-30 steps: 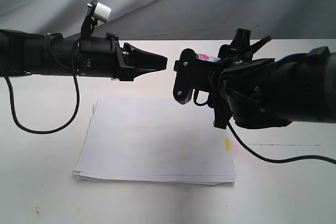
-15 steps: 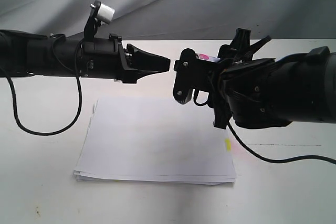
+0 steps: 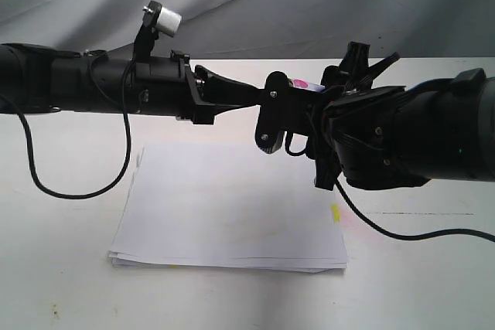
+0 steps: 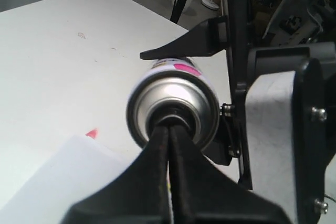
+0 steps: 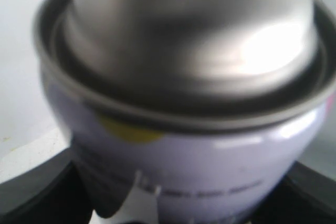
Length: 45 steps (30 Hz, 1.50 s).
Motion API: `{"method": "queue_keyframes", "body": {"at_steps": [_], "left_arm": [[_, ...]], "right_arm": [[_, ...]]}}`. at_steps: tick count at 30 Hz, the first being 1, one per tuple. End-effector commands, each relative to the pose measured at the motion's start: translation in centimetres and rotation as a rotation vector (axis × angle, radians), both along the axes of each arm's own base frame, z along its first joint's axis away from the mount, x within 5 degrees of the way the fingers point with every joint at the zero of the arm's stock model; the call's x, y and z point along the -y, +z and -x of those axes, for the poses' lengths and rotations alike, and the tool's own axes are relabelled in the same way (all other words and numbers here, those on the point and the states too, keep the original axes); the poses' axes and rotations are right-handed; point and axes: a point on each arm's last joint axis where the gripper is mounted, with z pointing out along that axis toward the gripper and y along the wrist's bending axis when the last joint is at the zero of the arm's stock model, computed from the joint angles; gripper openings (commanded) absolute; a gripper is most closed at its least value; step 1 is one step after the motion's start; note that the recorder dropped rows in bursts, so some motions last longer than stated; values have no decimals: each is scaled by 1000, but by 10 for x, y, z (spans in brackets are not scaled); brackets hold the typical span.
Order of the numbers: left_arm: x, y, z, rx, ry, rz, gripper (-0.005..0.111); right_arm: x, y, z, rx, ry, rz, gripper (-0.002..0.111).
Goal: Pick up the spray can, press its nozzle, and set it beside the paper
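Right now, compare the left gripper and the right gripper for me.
The left gripper has its fingers pressed together; the right gripper has them wide, clamped around the spray can. The left gripper points its tip into the can's top; the right gripper holds its body. Both are black, raised off the table.

Black arms (image 3: 77, 83), looping cables (image 3: 73, 196), silver screws (image 4: 315, 113)

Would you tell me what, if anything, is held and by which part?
The right pincer grips the pale lavender metal spray can around its cylindrical body.
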Motion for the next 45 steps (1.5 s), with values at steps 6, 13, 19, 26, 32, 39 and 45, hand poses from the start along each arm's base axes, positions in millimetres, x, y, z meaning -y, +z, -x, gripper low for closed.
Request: {"method": "queue_keyframes", "body": {"at_steps": [6,13,19,26,32,39,45], "left_arm": [[18,-7,-10,-30,-50,-14,0],[23,-11,-9,-25,-62,-15,0],[23,-11,-9,-23,-63,-15,0],[23,-10,-10,-21,-57,-3,0],[23,-9,-10,-21,-61,0,0],[23,-9,-9,-16,-67,10,0],[23,-8,-9,-17,-64,13,0]], "right_arm": [[1,6,0,25,16,32,0],[1,6,0,25,16,32,0],[1,6,0,25,16,32,0],[1,6,0,24,17,31,0],[1,6,0,24,17,31,0],[1,6,0,24,17,31,0],[1,6,0,24,17,31,0]]}}
